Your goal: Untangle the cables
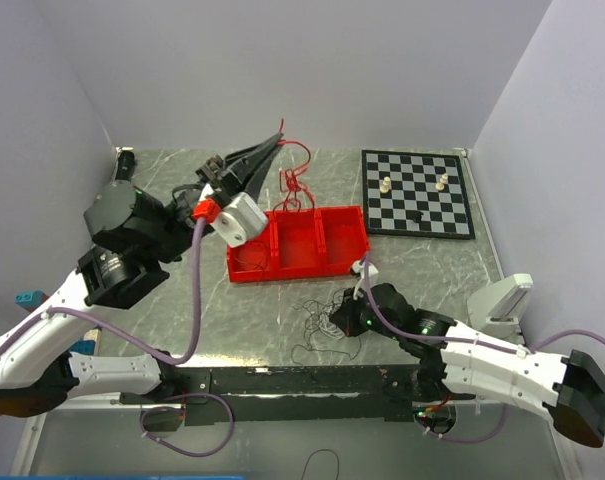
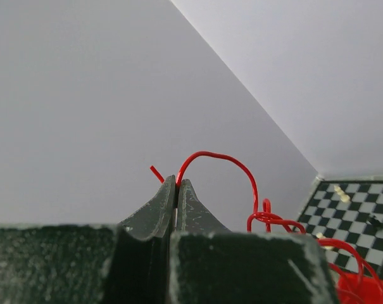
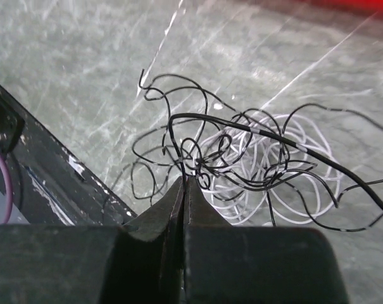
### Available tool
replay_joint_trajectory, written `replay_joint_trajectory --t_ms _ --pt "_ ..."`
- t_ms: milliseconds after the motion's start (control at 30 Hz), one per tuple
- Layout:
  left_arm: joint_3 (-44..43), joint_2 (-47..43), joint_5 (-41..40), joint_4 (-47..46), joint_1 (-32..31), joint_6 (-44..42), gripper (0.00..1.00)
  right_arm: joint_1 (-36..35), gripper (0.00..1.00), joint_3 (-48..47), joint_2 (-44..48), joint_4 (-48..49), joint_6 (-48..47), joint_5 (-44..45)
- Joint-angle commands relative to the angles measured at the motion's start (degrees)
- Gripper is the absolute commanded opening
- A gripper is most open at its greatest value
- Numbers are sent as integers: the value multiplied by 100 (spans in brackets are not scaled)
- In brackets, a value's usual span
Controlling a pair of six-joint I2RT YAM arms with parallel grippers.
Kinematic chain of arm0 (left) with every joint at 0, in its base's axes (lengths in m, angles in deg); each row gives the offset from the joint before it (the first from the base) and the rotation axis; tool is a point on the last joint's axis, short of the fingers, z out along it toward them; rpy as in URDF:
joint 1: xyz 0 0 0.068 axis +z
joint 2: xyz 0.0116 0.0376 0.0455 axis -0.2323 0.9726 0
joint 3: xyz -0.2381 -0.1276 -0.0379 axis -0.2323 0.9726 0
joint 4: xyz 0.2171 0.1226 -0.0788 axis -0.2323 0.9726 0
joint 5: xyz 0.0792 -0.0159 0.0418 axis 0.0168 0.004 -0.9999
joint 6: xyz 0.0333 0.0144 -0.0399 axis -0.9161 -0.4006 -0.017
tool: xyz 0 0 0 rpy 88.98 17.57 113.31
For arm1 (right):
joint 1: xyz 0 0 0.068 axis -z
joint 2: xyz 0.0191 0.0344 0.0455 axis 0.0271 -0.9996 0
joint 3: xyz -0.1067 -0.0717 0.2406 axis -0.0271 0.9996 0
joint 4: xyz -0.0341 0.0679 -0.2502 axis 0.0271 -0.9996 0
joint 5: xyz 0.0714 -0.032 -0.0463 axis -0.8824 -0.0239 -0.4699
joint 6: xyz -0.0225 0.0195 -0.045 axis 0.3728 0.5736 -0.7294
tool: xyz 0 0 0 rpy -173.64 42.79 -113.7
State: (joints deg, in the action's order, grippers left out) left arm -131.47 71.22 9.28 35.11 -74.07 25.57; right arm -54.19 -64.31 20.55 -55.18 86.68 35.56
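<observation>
Left gripper [image 2: 176,185]: fingers pressed together, pinching the red cable [image 2: 219,156] close to its end; raised over the far side of the table [image 1: 262,310], behind the red tray [image 1: 300,243].
Red cable: arcs up from the fingertips, then drops in kinked loops toward the tray.
Right gripper [image 3: 183,182]: fingers pressed together, tips at the edge of the black and white cables [image 3: 261,158]; cannot tell whether a strand is caught.
Black and white cables: loose tangle lying on the table near its front edge, in front of the tray; white loops under black ones.
Chessboard [image 1: 417,192]: far right, a few pieces standing.
</observation>
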Motion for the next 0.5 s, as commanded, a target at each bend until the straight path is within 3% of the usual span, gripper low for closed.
replay_joint_trajectory --t_ms 0,133,267,367,467 --pt "450 -84 -154 259 -27 334 1 -42 0 -474 453 -291 -71 469" --pt "1118 -251 -743 137 8 396 1 -42 0 -694 735 -397 -177 479" --pt "1874 -418 -779 110 446 825 1 -42 0 -817 1033 -293 -264 400" --pt "2183 -349 -762 206 1279 1623 1 -42 0 -958 1209 -240 -352 373" --pt "2078 46 -438 890 2326 2415 1 -42 0 -1116 1280 -248 -431 382"
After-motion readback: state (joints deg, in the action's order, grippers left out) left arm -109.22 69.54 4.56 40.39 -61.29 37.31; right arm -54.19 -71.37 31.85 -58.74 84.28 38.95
